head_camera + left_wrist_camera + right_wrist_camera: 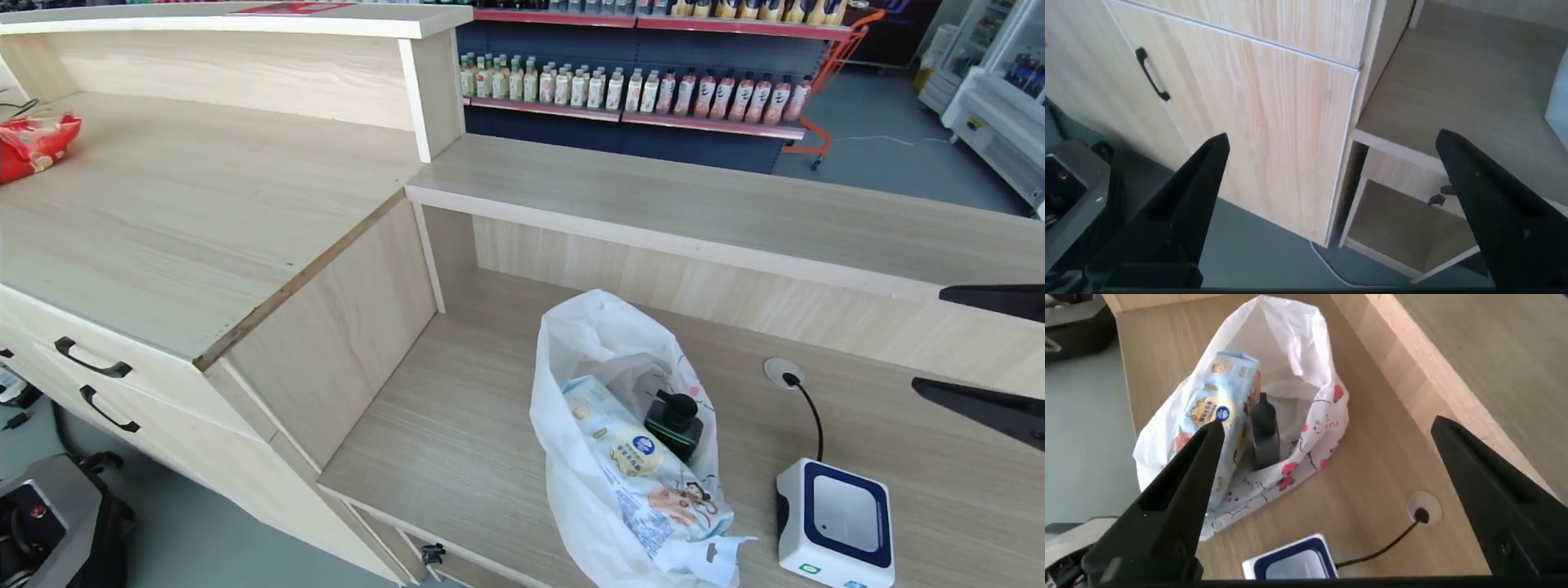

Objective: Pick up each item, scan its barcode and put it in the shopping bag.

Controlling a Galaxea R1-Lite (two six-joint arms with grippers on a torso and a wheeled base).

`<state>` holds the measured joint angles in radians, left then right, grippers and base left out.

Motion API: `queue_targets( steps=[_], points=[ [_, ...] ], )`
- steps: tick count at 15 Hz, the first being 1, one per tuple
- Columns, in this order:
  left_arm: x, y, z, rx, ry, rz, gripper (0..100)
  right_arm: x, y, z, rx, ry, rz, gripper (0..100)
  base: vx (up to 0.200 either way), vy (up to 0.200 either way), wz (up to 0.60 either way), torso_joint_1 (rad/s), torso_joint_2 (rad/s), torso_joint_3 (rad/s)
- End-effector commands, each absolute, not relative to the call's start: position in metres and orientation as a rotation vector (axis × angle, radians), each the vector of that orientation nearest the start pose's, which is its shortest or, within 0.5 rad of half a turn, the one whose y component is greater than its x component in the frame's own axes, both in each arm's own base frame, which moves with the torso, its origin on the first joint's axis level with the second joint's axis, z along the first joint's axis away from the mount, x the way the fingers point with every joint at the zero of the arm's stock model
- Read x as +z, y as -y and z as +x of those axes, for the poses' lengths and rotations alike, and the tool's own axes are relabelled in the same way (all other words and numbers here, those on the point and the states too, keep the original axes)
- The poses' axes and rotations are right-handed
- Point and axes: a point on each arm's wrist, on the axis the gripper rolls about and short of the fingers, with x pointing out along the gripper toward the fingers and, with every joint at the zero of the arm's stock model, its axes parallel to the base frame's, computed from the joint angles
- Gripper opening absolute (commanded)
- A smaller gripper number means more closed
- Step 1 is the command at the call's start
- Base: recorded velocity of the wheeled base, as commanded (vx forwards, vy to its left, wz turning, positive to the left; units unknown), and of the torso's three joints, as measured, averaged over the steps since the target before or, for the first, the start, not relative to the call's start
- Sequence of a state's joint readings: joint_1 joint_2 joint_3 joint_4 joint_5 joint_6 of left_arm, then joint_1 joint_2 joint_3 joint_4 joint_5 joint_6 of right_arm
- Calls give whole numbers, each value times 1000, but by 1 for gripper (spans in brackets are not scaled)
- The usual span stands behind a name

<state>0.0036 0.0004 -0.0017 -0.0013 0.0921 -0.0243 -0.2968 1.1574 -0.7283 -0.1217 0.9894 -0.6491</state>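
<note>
White shopping bag (1290, 343) | ahead of right fingers (1180, 498), apart | fingers spread

Wooden counter (441, 441), shopping bag (565, 490) and scanner (837, 523) on it

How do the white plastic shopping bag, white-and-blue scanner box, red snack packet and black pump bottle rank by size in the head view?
White plastic shopping bag
White-and-blue scanner box
Red snack packet and black pump bottle look alike: unranked.

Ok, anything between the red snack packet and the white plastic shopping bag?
Nothing visible: bare light wooden counter top lies between the red snack packet and the white plastic shopping bag, which sits lower, on the desk.
</note>
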Motion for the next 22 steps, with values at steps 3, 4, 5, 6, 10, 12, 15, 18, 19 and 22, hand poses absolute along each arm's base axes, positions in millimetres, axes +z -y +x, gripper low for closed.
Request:
queue_targets(
  steps=[3,4,5,6,10,12,15,18,19,22],
  points=[
    [76,-2,-23,97,4,-25,100,292,13,98,554,118,-487,100,0,0,-600,-1,4,6],
    [76,-2,-23,97,4,-25,100,289,12,93,458,52,-458,100,0,0,-600,7,7,7],
    [76,-2,-23,97,4,-25,100,286,12,88,375,-17,-433,100,0,0,-600,2,7,2],
    [76,-2,-23,97,4,-25,100,281,13,85,295,-88,-393,100,0,0,-600,2,2,7],
    [76,-2,-23,95,4,-25,100,256,16,81,103,-220,-272,100,0,0,-300,4,0,0],
    [76,-2,-23,97,4,-25,100,248,16,78,101,-228,-251,100,0,0,0,0,0,0],
    [76,-2,-23,97,4,-25,100,220,12,67,98,-250,-198,100,0,0,0,0,0,0],
    [76,-2,-23,95,4,-25,100,141,1,27,18,-345,-21,100,0,0,0,0,0,0],
    [76,-2,-23,97,4,-25,100,112,-1,14,-15,-366,-15,100,0,0,0,0,0,0],
    [76,-2,-23,97,4,-25,100,79,-3,-9,-25,-164,136,100,0,0,0,0,0,0]
  ],
)
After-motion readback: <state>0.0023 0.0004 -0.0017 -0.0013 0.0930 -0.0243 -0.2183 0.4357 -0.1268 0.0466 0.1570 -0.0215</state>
